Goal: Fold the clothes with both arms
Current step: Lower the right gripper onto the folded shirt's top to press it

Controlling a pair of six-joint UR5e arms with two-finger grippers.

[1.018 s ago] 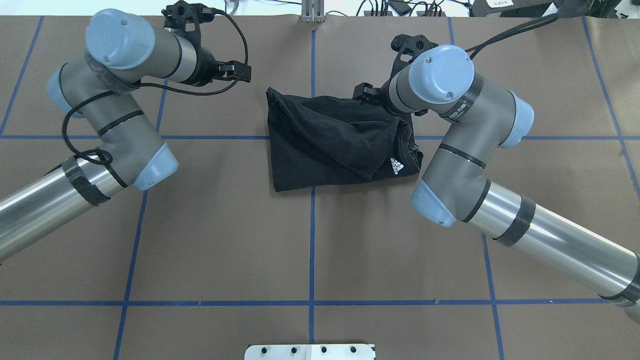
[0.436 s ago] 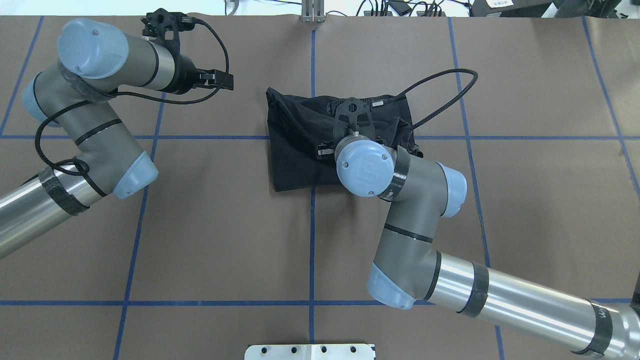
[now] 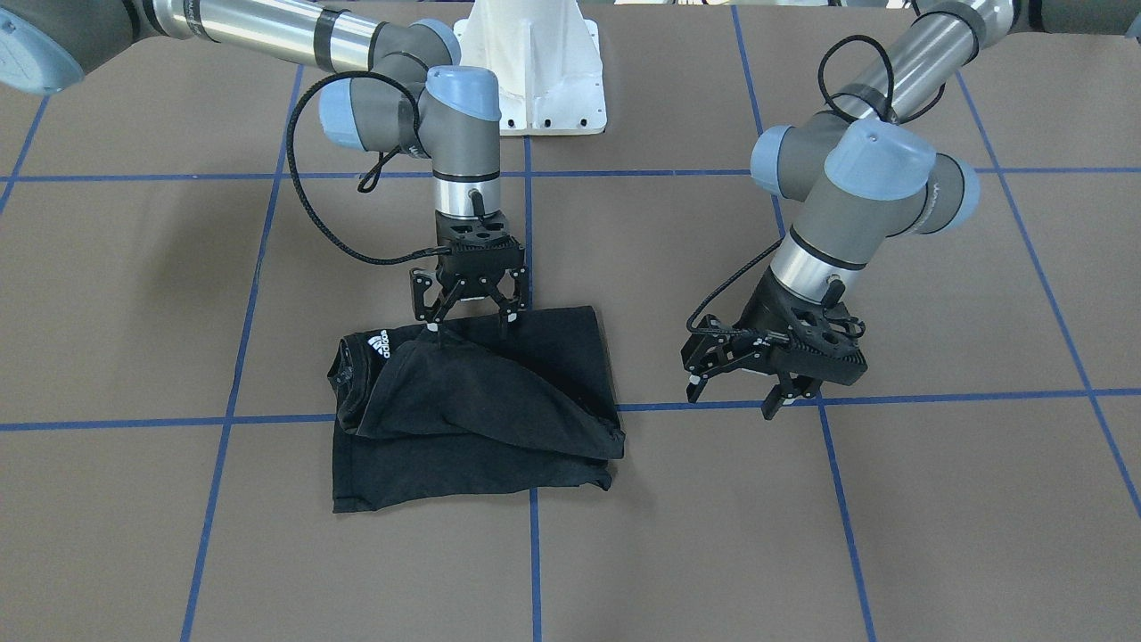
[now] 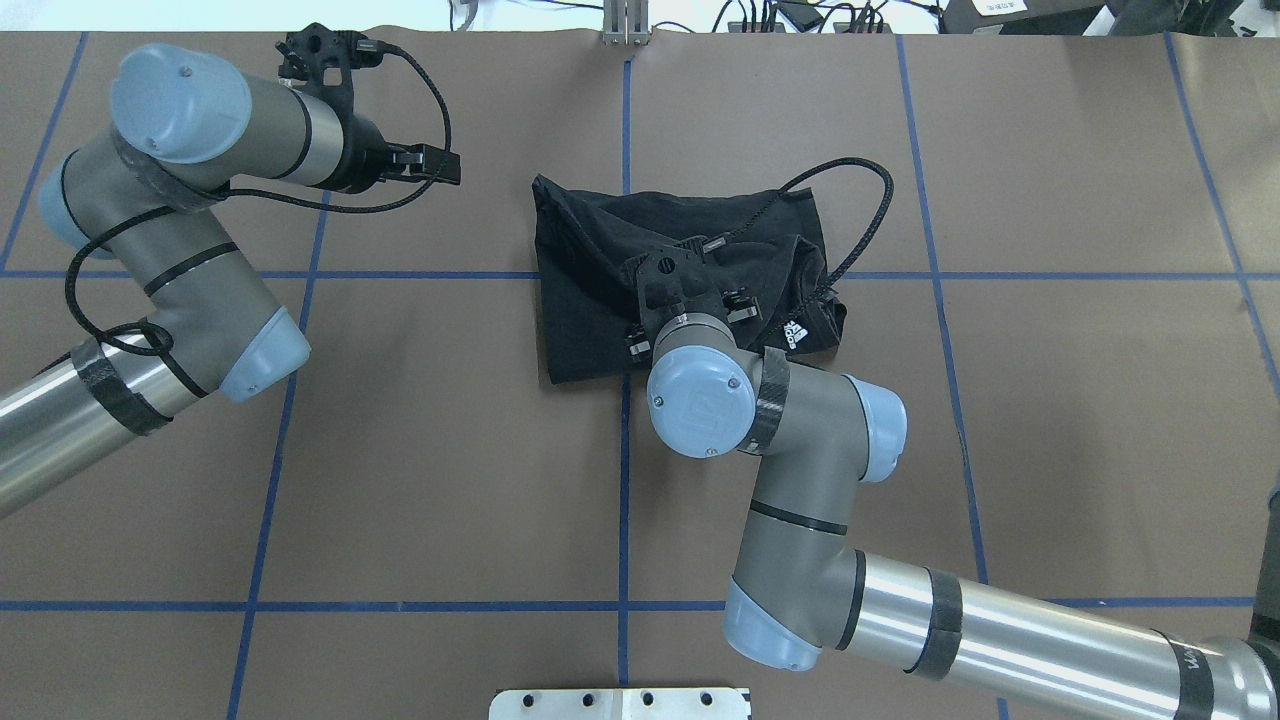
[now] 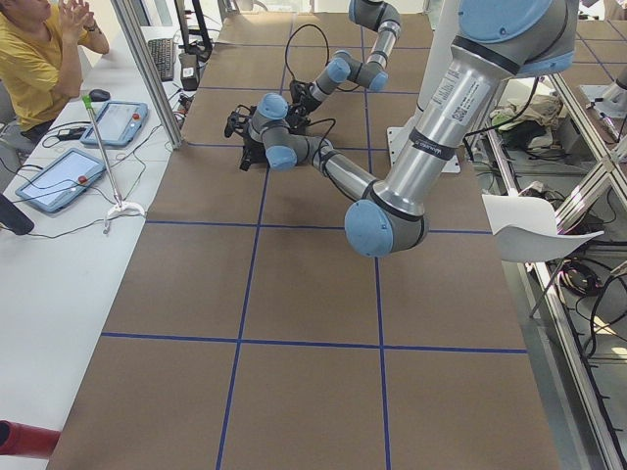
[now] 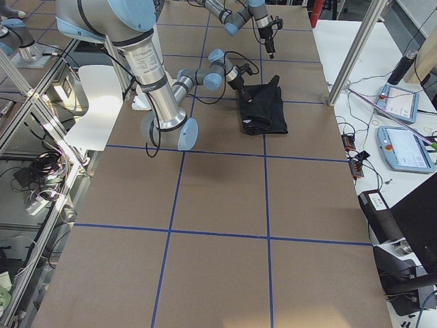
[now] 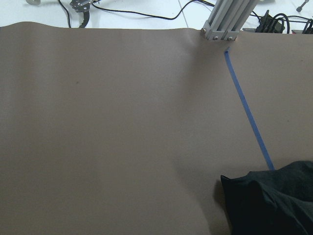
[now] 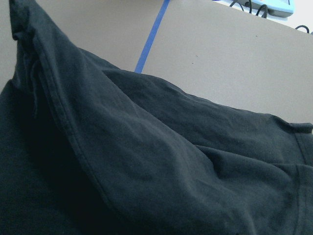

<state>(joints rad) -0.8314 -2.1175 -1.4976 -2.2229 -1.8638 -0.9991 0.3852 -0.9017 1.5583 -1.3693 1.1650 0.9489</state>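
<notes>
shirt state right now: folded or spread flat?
Folded, roughly. The T-shirt lies as a compact stack of overlapping layers, with one flap draped diagonally on top and its edges uneven.

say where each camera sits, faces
Front: across table, facing robot; right claw at crumpled black fabric shirt, left claw.
Overhead: behind robot, facing down; left arm, right arm.
Exterior left: table's left end; left arm nearest.
Exterior right: opposite end; right arm nearest.
Left wrist: table, shirt corner; no claw.
Right wrist: shirt close; no claw.
Wrists share shirt.
</notes>
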